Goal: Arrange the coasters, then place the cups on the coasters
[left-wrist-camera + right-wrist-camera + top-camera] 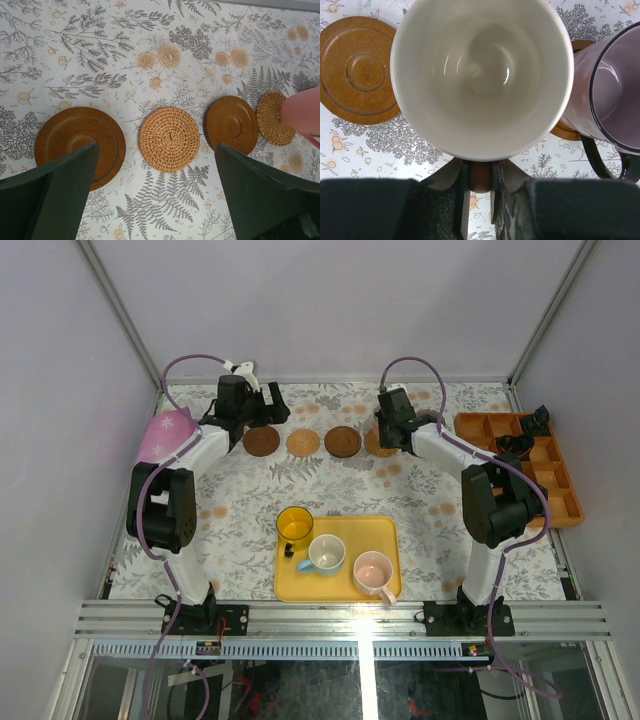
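Note:
Four coasters lie in a row: dark brown, tan woven, dark brown, and a tan one half hidden at the right. My right gripper is shut on the handle of a pink cup with a white inside, held over that right tan coaster; contact cannot be told. Beside it a purple-grey cup stands on a dark brown coaster. My left gripper hangs open above the row's left end, holding nothing.
A yellow tray near the front holds a light blue cup and a pink cup; a yellow cup stands at its back left corner. An orange compartment box sits at the right edge, a pink-purple dome at the left.

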{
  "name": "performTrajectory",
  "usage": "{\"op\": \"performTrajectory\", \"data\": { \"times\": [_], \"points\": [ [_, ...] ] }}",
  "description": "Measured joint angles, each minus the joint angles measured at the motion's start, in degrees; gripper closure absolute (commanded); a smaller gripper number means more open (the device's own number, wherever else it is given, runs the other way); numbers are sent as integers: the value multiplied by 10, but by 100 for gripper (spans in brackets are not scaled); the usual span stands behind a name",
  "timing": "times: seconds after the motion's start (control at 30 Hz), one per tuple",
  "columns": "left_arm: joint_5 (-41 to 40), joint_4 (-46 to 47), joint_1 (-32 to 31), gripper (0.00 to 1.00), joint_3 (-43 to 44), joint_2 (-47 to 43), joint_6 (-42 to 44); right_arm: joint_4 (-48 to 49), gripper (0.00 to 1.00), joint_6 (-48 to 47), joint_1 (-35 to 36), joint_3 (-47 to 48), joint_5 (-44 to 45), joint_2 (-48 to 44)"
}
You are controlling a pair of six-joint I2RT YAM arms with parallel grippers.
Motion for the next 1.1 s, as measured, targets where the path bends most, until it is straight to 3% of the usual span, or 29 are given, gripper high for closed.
{"op": "performTrajectory", "data": {
  "times": [1.1],
  "points": [
    [0, -1, 0, 0, 0, 8, 0, 4, 100, 19, 0, 0, -19, 25]
  ]
}}
